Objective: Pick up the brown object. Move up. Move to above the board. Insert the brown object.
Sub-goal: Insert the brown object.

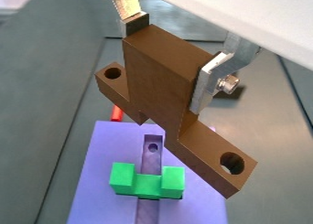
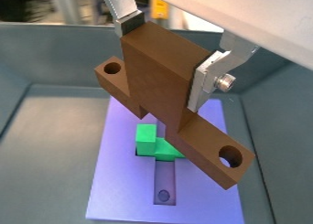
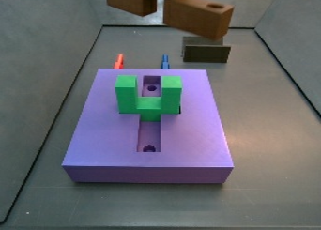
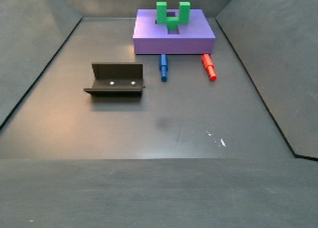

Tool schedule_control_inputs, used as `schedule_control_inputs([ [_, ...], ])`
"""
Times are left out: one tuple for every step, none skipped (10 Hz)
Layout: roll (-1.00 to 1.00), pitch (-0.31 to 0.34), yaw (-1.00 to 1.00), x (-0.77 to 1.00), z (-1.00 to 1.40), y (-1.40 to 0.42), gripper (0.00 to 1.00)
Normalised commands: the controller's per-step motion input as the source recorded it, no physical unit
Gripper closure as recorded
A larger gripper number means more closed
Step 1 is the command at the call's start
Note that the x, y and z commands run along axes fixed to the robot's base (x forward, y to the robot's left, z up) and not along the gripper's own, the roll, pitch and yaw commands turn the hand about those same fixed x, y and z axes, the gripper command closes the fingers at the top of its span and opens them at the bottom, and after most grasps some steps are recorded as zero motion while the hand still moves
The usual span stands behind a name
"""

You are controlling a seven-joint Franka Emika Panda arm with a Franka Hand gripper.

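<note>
- Pickup looks done: the gripper [image 1: 174, 56] is clenched on the brown object [image 1: 166, 95], its silver fingers [image 1: 215, 79] pressed on either side of the short crosspiece, as both wrist views show.
- Lift also looks done: in a side view the brown object [image 3: 170, 7] hangs high in the air with nothing beneath it touching it, near the top edge of the picture.
- Travel to the board seems well along or finished: in both wrist views the purple board [image 2: 123, 186] with its green block [image 2: 156, 144] lies directly under the long bar.
- Insertion is what is left: the groove [image 1: 152, 147] and the green block [image 1: 145, 180] are empty, and the bar is well apart from them.
- Bystanders, going left to right in a side view: the fixture [image 4: 115, 80], a blue peg [image 4: 163, 67] and a red peg [image 4: 209, 65] lie on the floor beside the board [image 4: 174, 36], untouched.
</note>
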Motion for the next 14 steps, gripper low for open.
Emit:
schedule_control_inputs([
  [0.00, 0.000, -1.00, 0.00, -0.25, 0.00, 1.00],
  [0.01, 0.000, -1.00, 0.00, -0.25, 0.00, 1.00],
  [0.01, 0.000, -1.00, 0.00, -0.25, 0.00, 1.00],
  [0.01, 0.000, -1.00, 0.00, -0.26, 0.00, 1.00],
  [0.01, 0.000, -1.00, 0.00, -0.25, 0.00, 1.00],
  [0.01, -0.023, -1.00, 0.00, -0.27, 0.00, 1.00],
  [0.00, -0.036, -1.00, 0.00, -0.21, -0.01, 1.00],
  [-0.09, -0.120, -0.99, 0.00, -0.15, -0.09, 1.00],
  [-0.14, -0.149, -0.93, 0.00, -0.08, -0.11, 1.00],
  [-0.13, -0.157, -0.95, 0.00, -0.11, -0.11, 1.00],
  [-0.12, -0.170, -0.90, 0.00, -0.12, -0.17, 1.00],
  [0.00, -0.139, -0.46, -0.12, -0.29, -0.35, 1.00],
  [0.02, -0.067, -0.13, 0.00, -0.47, -0.31, 1.00],
  [0.03, -0.020, -0.14, 0.00, -0.52, -0.23, 1.00],
])
